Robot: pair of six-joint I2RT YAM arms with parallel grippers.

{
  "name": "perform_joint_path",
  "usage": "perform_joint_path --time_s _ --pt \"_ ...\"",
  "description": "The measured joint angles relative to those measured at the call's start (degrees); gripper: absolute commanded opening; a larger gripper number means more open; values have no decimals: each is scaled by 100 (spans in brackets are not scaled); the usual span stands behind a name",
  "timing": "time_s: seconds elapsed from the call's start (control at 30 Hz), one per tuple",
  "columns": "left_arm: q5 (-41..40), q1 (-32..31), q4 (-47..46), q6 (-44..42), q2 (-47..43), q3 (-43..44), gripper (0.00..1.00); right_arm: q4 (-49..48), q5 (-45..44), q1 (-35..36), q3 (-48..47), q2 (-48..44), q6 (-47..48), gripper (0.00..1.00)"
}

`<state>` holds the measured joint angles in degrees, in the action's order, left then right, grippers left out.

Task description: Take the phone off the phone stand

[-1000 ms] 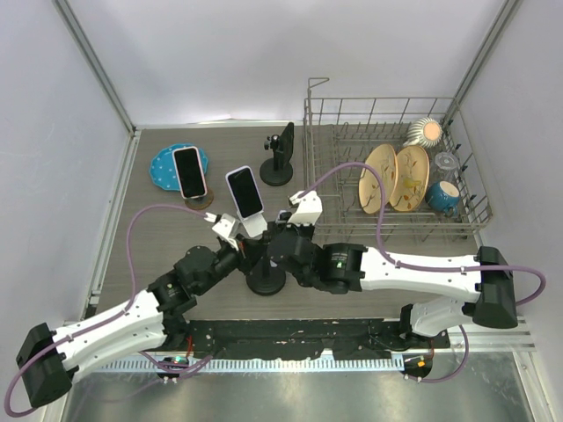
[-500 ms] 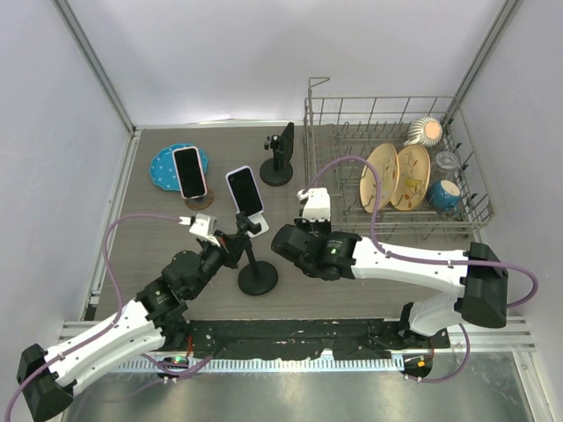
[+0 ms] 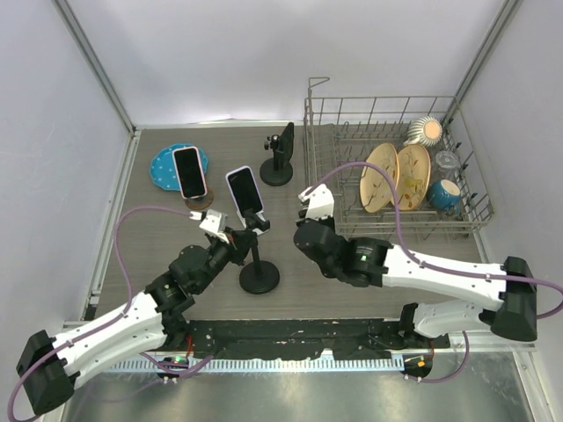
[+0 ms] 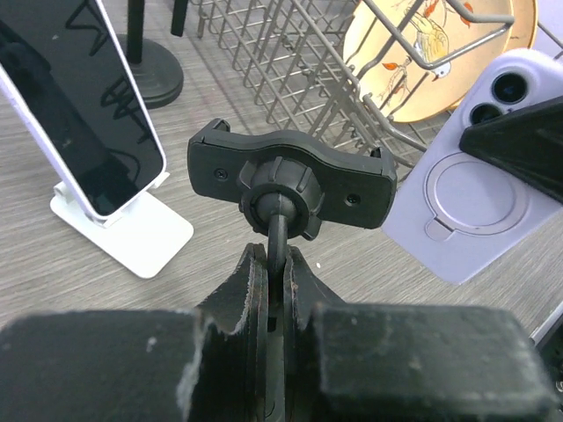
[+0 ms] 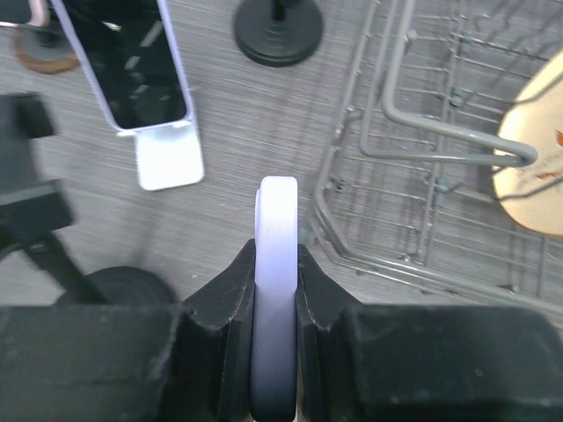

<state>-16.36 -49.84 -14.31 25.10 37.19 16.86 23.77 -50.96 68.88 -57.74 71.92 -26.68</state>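
From above, my left claw [image 3: 239,240] is pressed together around the thin stem of the black stand [image 3: 260,278], just below its cradle. The right arm [image 3: 387,264] reaches in from the right, and its wrist sits just right of the stand's top, between the stand and the dish rack [image 3: 396,226]. From here the wrist hides whatever that arm carries.

The left wrist view settles it. The stand's cradle [image 4: 290,176] is empty, its two end hooks holding nothing. The lilac phone [image 4: 471,207] hangs to the right of the cradle, apart from it. Its back faces me with the lens end uppermost, and its long axis is tilted, not level. A dark finger grips it at the upper right edge.

In the right wrist view, the right claw [image 5: 274,264] pinches the phone on its two broad faces. I see the phone edge-on, with its long axis running straight out from the claw toward the far side. The stand's base is at the lower left, the white stand [image 5: 167,158] is further up on that side, and the rack is on the right.

I judge the phone is out of its holder. It lies to the right of the stand, and only the right arm has it. What remains is to carry it further right or toward me and lay it flat on the counter [image 5: 237,123], rolling the wrist so a broad face goes down. The rack wires close on the right are what I'd watch.
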Motion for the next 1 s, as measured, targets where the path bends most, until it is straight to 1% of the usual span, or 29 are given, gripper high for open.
perform_joint_path --time_s 0.1,0.27,0.5,0.53,0.67,0.7,0.8,0.83,0.9,0.93,1.0 --pt "146 0 -199 -170 249 63 0 -304 433 2 109 -385 271 1" --pt "293 0 -568 -468 776 269 0 -448 942 2 262 -914 518 1" --pt "341 -2 -1327 -953 1475 354 0 -533 1104 4 708 -1703 629 1" --pt "378 -2 -1703 -1093 1755 352 0 -538 1104 4 809 -1910 669 1" --pt "452 -2 -2083 -1220 2026 348 2 -584 1117 4 881 -2068 713 1" --pt "476 -2 -2210 -1239 2114 348 3 -581 1121 4 907 -2118 723 1" --pt "553 -2 -2487 -1259 2317 348 12 -586 1123 4 962 -2240 752 1" --pt "573 -2 -2559 -1257 2369 348 17 -592 1123 4 968 -2269 756 1" --pt "599 -2 -2662 -1255 2444 348 25 -614 1128 4 979 -2312 767 1" --pt "612 -7 -2699 -1250 2452 348 33 -623 1126 4 981 -2334 772 1" --pt "608 -39 -2789 -1233 2441 337 39 -623 1126 4 984 -2365 774 1"
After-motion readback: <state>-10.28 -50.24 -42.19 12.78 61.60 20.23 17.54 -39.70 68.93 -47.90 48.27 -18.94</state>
